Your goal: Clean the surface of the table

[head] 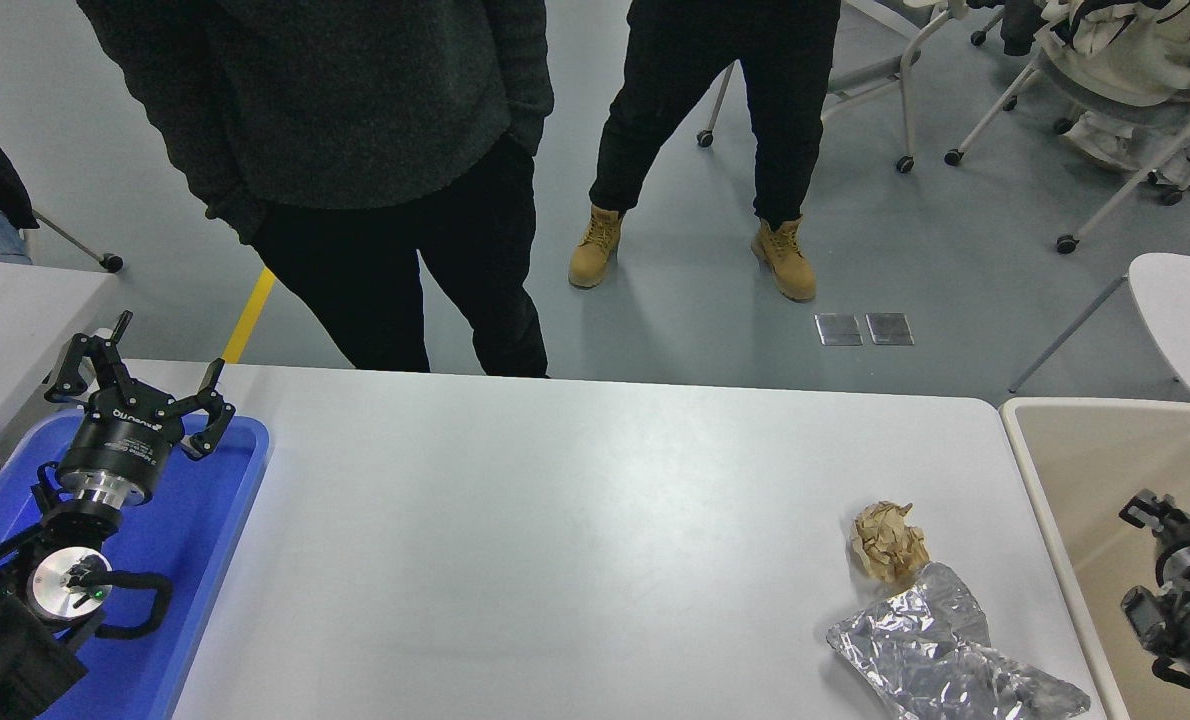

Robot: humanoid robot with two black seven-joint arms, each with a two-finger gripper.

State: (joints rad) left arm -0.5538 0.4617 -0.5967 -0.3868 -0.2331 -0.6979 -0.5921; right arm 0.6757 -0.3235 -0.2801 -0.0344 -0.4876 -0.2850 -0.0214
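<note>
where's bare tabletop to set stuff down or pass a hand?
Bare: the table surface from the blue tray at left across to the brown paper wad. Crowded: near-right corner, where the wad touches the crumpled foil, beside the beige bin. The left claw is over the tray.
</note>
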